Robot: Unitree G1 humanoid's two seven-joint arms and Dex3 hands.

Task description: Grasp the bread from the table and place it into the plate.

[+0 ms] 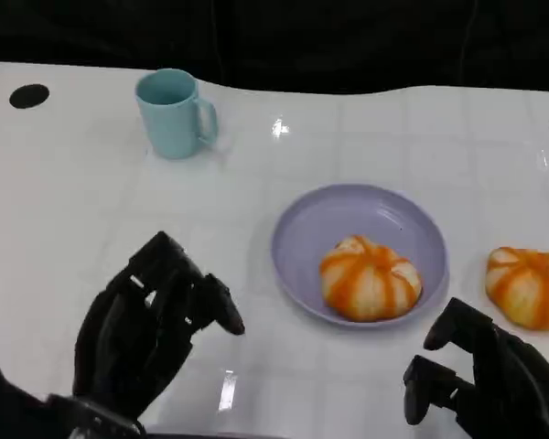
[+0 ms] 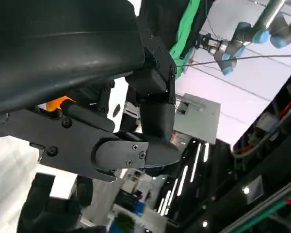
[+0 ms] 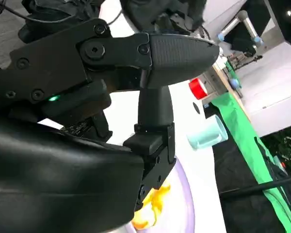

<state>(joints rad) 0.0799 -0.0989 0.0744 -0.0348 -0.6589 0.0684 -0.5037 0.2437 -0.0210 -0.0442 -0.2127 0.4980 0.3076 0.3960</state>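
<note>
A lilac plate (image 1: 348, 215) lies at the middle of the white table. One orange-and-white striped bread (image 1: 370, 279) sits in its near right part. A second striped bread (image 1: 528, 286) lies on the table to the plate's right. My right hand (image 1: 489, 380) hovers near the front edge, just below the gap between the two breads, fingers apart and empty. My left hand (image 1: 151, 334) is raised at the lower left, clear of the plate, fingers nearly closed and holding nothing. The right wrist view shows the plate (image 3: 186, 204) and bread (image 3: 153, 208) past my fingers (image 3: 155, 111).
A light blue mug (image 1: 174, 112) stands at the back left, its handle turned right; it also appears in the right wrist view (image 3: 208, 133) near a red object (image 3: 199, 88). Black round marks (image 1: 29, 95) lie at the far table edges.
</note>
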